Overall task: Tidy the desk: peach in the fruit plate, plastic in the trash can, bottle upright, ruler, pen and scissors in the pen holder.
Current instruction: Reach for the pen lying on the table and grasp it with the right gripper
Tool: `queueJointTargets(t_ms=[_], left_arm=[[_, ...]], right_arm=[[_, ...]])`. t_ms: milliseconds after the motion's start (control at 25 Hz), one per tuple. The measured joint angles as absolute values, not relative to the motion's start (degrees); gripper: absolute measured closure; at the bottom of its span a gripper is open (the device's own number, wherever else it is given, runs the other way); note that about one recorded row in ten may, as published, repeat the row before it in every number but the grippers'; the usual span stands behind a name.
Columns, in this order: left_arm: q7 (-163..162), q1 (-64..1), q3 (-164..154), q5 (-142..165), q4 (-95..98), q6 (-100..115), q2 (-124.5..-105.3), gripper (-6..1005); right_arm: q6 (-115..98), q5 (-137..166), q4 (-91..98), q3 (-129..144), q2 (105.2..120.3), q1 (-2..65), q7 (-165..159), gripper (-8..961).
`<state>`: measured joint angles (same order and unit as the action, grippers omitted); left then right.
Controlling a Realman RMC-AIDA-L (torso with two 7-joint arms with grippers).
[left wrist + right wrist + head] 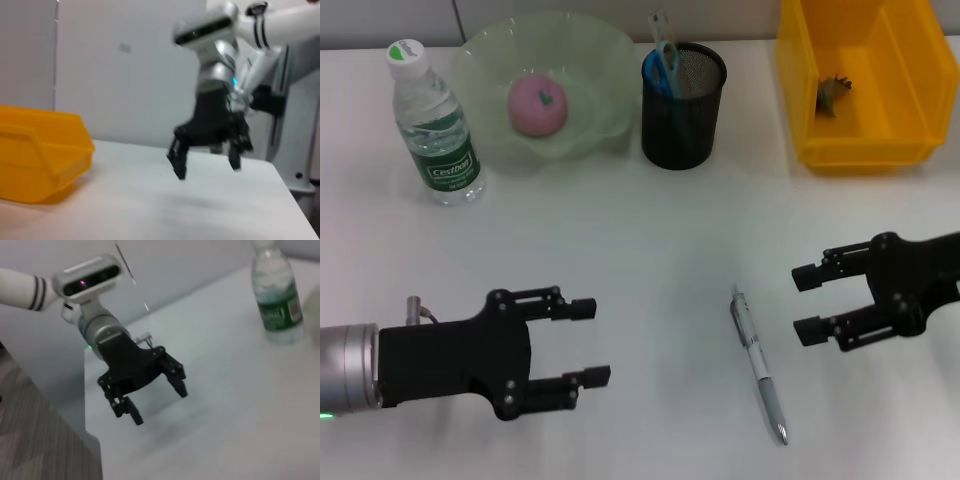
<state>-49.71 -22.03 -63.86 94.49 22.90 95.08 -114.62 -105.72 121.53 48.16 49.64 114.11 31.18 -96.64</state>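
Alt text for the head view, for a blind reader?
A silver pen lies on the white desk between the open left gripper and open right gripper. Behind: upright bottle, peach in green plate, mesh pen holder, yellow bin.

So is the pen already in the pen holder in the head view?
No, the pen lies flat on the table between the two grippers, well short of the pen holder.

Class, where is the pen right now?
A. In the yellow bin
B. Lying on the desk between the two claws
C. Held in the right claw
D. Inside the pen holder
B: the pen lies flat on the desk, between the open left claw and open right claw.
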Motion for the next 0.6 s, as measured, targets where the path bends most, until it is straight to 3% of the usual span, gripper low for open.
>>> queueJointTargets(t_ms=[400,600], left_arm=[[-49.0,-22.4,-63.4,95.9,23.6,93.4,-115.66,324],[-49.0,-22.4,-63.4,95.9,23.6,92.3,-116.2,323]], right_arm=[[-110.0,138.0,62.1,55.0,117.24,42.5,-125.8,186],[-109.7,143.8,62.6,63.8,117.63,48.5,-136.5,188]])
